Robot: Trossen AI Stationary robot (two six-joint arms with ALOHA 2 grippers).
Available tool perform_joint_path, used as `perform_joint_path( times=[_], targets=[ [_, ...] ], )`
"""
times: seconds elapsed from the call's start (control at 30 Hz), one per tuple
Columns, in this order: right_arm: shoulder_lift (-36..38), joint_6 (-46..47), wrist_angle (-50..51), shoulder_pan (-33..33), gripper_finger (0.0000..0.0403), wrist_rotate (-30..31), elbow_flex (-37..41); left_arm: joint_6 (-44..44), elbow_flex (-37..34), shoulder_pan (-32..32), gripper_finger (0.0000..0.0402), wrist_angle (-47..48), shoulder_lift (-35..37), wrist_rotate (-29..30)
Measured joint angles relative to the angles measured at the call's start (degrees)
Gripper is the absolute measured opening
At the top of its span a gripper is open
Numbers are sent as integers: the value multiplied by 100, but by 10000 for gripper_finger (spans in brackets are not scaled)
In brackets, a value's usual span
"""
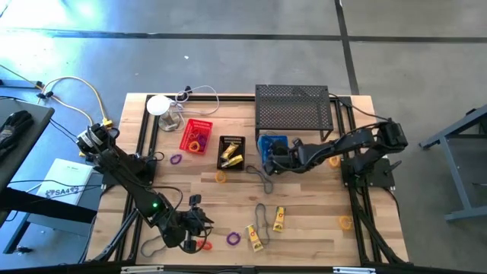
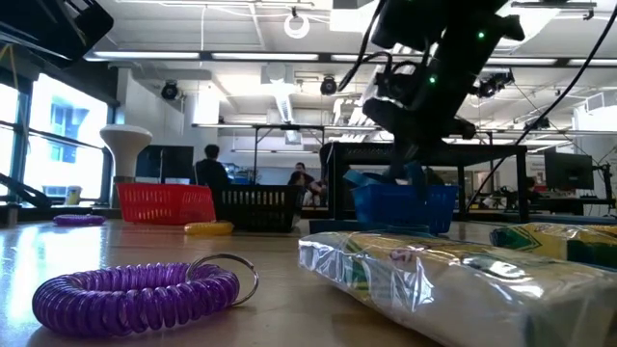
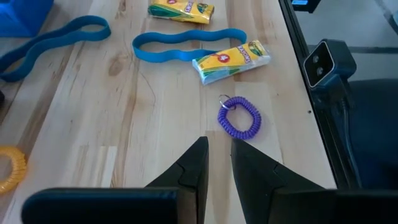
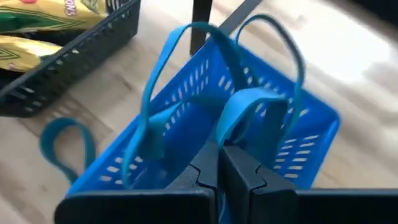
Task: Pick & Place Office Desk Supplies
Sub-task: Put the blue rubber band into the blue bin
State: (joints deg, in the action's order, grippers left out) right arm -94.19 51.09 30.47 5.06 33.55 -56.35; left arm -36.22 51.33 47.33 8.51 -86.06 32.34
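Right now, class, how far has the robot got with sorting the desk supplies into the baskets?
Done: crayon packs lie in the black basket, coils in the red basket. In hand: the right gripper holds a blue band over the blue basket. Left: purple coil, two crayon packs, more bands.

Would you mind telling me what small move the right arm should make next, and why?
Probably open the right end effector to let go. It is shut on a blue band whose loop already hangs inside the blue basket, so releasing should drop the band in. The left end effector waits near the purple coil.
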Motion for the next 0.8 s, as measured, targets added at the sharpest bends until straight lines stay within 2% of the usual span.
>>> perform_joint_path(
  times=[0.37, 0.47, 0.67, 0.8],
  targets=[
    [-299, -31, -129, -134, 10, -574, -3, 623, -1, -24, 65, 4, 0, 10],
    [-199, -31, -90, -99, 36, -657, 1, 811, -2, -47, 65, 3, 0, 10],
    [50, 17, -13, -70, 115, -360, 1, 1186, -2, -198, 65, 2, 0, 11],
    [427, 252, 24, 11, 140, -326, -10, 1377, -2, -337, 65, 4, 0, -36]
  ],
)
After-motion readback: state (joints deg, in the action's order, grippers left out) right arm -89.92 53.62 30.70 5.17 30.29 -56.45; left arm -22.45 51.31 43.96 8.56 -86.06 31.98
